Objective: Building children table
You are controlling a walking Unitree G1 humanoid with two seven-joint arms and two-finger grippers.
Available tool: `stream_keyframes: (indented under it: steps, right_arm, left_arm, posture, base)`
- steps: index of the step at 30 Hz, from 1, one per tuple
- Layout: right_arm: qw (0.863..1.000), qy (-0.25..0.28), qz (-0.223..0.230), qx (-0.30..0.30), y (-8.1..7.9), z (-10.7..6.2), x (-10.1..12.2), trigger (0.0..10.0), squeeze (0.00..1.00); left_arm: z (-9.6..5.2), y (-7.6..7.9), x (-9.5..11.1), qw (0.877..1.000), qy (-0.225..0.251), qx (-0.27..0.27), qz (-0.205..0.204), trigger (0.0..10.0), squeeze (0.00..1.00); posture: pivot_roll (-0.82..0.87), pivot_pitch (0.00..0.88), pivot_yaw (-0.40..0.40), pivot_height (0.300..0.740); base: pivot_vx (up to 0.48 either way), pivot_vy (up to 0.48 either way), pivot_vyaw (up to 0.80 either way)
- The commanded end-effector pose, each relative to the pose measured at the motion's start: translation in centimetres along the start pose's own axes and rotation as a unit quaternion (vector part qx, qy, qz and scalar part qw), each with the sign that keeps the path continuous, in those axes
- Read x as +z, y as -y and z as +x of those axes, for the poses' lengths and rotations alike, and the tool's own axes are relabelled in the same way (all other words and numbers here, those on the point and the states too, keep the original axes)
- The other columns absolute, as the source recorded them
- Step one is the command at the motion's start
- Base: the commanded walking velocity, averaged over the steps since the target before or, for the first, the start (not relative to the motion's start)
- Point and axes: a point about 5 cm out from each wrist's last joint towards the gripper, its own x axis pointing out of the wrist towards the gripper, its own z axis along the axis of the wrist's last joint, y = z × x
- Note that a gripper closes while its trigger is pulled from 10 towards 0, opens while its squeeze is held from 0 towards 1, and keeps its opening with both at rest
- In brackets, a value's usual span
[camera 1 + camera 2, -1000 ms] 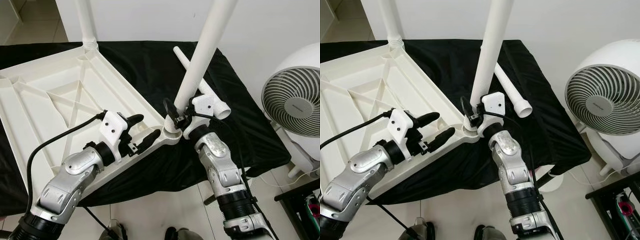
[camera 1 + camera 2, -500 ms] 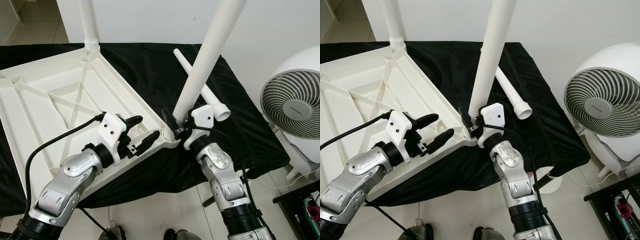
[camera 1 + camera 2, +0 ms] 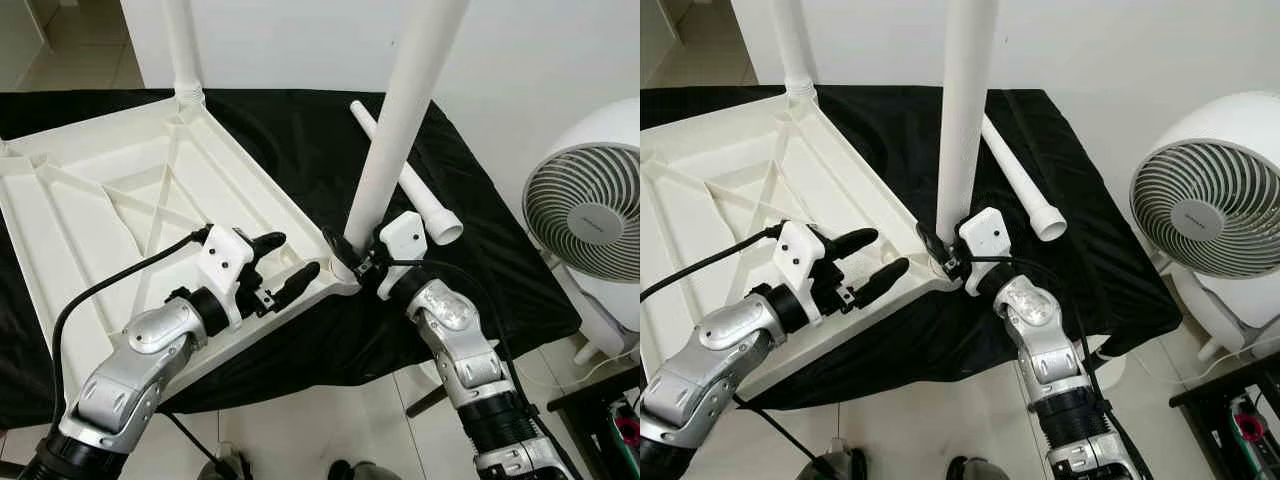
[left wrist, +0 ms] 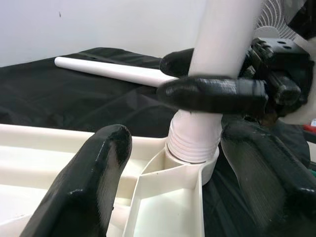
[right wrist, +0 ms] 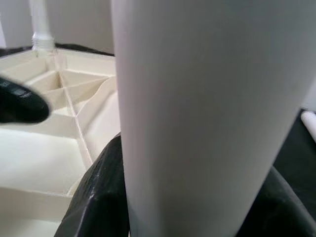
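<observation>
Black cloth covers the table (image 3: pixel 300 130), its right edge falling to pale floor tiles where a round white fan (image 3: pixel 590 215) stands well apart from the work. On the cloth lies the white plastic children's tabletop (image 3: pixel 120 200), upside down with its ribs facing up; its near corner hangs just past the table's front edge.

From the left eye view, one white tube leg (image 3: pixel 182 45) stands upright in the far corner socket, and a second white tube leg (image 3: pixel 400 120) rises from the near corner socket, its long axis leaning slightly to the right. A third loose white leg (image 3: pixel 405 175) lies flat on the cloth behind it, running away from the robot. The right hand (image 3: pixel 352 258) pinches the base of the near leg. The left hand (image 3: pixel 283 262) hovers over the tabletop's front rim, fingers spread, holding nothing.

From the right eye view, the same near leg (image 3: pixel 965 110) looks almost vertical — and open floor shows in front of the table.

From the left wrist view, the ribbed collar of the leg (image 4: pixel 192 143) sits in its socket, the right hand's fingers (image 4: pixel 212 94) wrapped about the tube just above it.

From the right wrist view, the leg (image 5: pixel 207 118) is gripped between black fingers (image 5: pixel 101 192) — the ribbed underside beyond.
</observation>
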Motion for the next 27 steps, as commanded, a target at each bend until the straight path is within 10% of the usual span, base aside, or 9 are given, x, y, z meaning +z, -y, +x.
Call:
stream_keyframes:
  steps: [1, 17, 27]
  right_arm:
    - [0.996, -0.054, 0.051, -0.045, 1.4, -0.8, -2.2, 10.0, 0.0]
    - [0.98, -0.059, 0.154, -0.111, 1.8, -0.4, -2.7, 10.0, 0.0]
    - [0.983, -0.089, 0.132, -0.096, 2.9, 1.4, -1.8, 10.0, 0.0]
  left_arm:
    - [-0.1, 0.4, 0.3, 1.0, 0.003, -0.027, 0.005, 10.0, 0.0]
    - [-0.3, 0.2, 0.5, 1.0, 0.003, -0.021, 0.005, 10.0, 0.0]
    - [-0.2, 0.2, 0.6, 1.0, 0.004, -0.022, 0.006, 10.0, 0.0]
  posture:
    - [0.12, 0.148, -0.056, 0.74]
    - [0.12, 0.159, -0.052, 0.74]
    - [0.13, 0.158, -0.05, 0.74]
  base:
    - [0.0, 0.0, 0.0]
    - [0.0, 0.0, 0.0]
    - [0.0, 0.0, 0.0]
